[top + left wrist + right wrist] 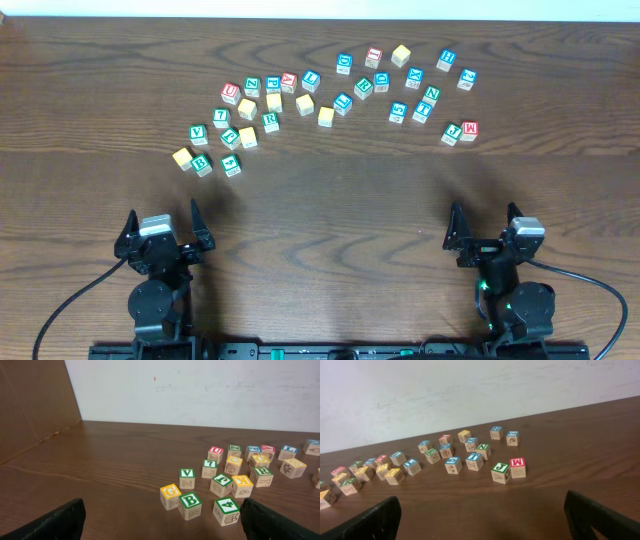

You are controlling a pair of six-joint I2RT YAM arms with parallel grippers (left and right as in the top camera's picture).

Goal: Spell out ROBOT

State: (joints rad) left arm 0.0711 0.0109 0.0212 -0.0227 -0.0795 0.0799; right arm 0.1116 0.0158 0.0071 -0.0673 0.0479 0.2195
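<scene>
Many wooden letter blocks lie in a loose arc across the far half of the table. A green B block [202, 163] [190, 504] sits at the near left end of the arc, beside a yellow G block [170, 495] and a green 4 block [226, 510]. A green R block [271, 121] [261, 475] lies further in. A red M block [468, 131] [517, 467] and a green J block [500, 472] are at the right end. My left gripper [163, 225] [162, 520] and right gripper [485, 222] [482, 515] are both open, empty, near the front edge, well short of the blocks.
The brown wooden table [330, 220] stretches between the grippers and the blocks. A white wall [200, 390] stands behind the table, and a brown panel [30, 405] rises at the far left in the left wrist view.
</scene>
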